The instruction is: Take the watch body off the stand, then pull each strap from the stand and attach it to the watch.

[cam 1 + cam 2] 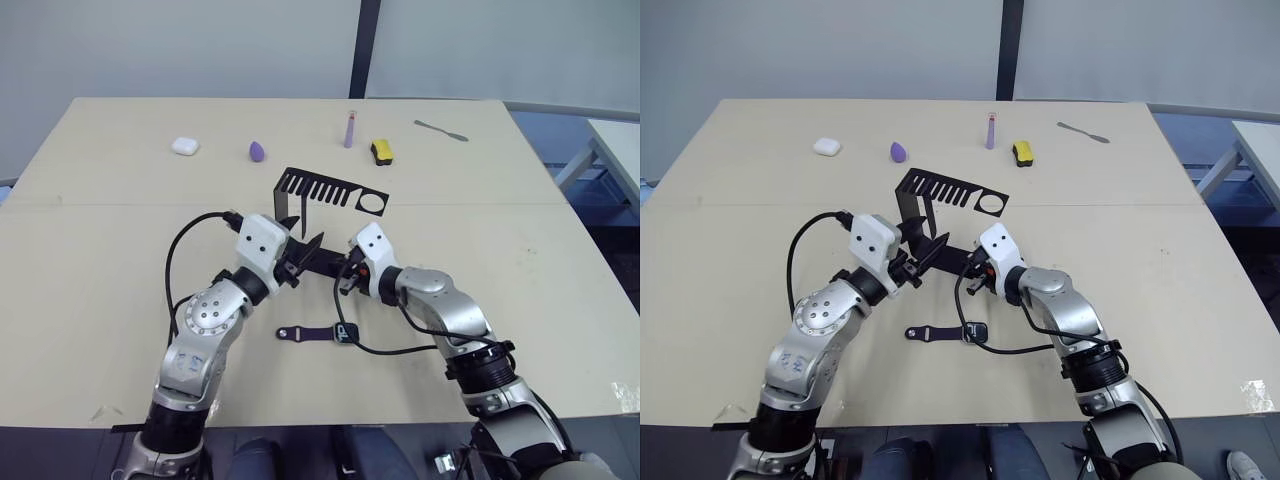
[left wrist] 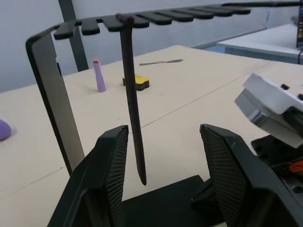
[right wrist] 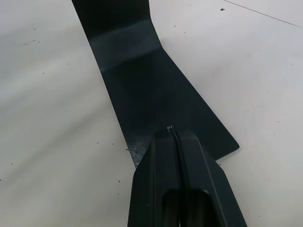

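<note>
— How many straps do we count?
— Two: one strap (image 2: 131,99) hangs from the stand (image 1: 330,190) between our left tool's (image 2: 165,175) spread fingers; the other lies nearer on the worktop (image 1: 90,270), joined to the watch body (image 1: 345,333).
— Right tool (image 3: 176,142)?
— Pressed together on the stand's base.

Left gripper (image 2: 163,177) open, strap (image 2: 131,99) hanging from stand (image 2: 52,104), apparently untouched

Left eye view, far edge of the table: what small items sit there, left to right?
White case → purple blob → lilac tube → yellow-and-black block → grey flat tool.
</note>
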